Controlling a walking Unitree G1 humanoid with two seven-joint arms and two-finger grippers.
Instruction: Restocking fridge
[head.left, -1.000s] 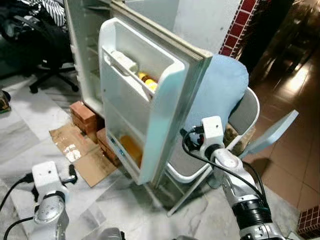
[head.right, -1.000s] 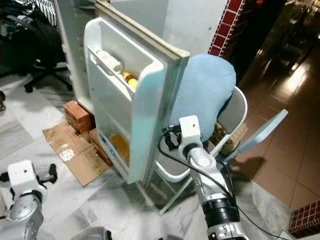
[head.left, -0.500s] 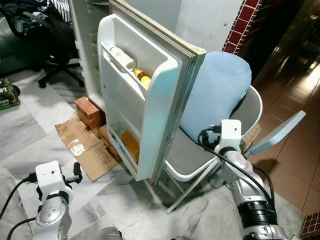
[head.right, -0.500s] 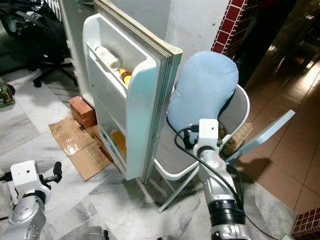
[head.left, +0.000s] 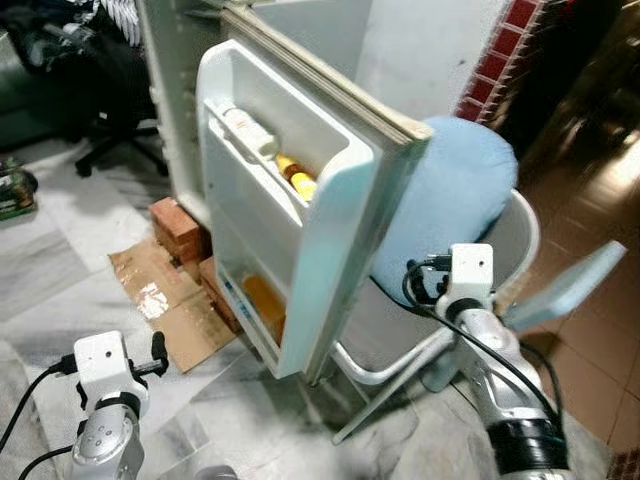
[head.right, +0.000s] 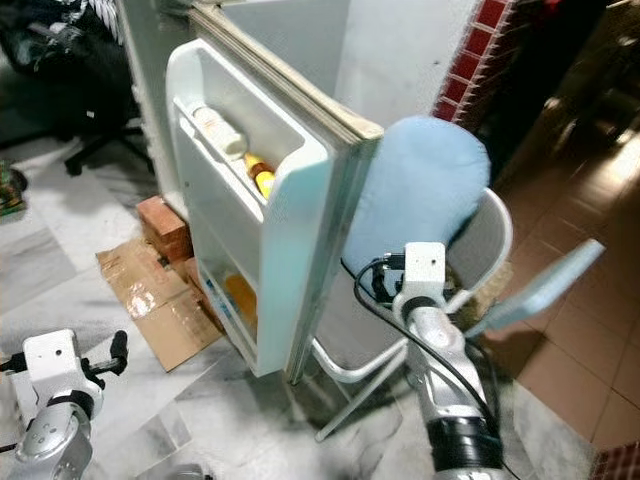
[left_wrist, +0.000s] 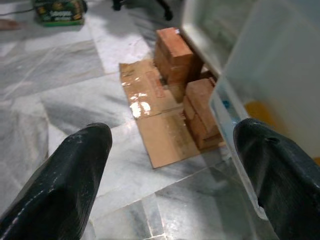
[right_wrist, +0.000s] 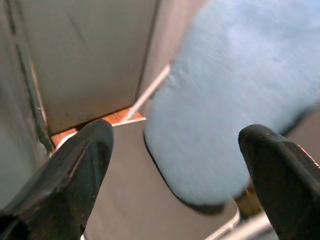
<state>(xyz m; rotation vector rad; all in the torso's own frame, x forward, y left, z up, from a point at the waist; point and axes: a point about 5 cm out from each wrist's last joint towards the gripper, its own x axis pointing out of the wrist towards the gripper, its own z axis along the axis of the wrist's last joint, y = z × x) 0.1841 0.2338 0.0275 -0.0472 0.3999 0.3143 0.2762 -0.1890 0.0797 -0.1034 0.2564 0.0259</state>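
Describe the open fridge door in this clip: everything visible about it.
The white plastic-lined fridge door stands swung wide open, its inner side facing the robot's left. Its upper shelf holds a white bottle lying down and an orange-capped bottle; something orange sits in the bottom bin. A beige gasket edge runs along the top. Behind its outer face stands a grey folding chair with a light blue cushion; contact is unclear.

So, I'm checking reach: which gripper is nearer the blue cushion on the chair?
Right. The right gripper is raised just in front of the blue cushion, fingers open. The left gripper is low over the floor, on the fridge door's other side, facing the bricks.
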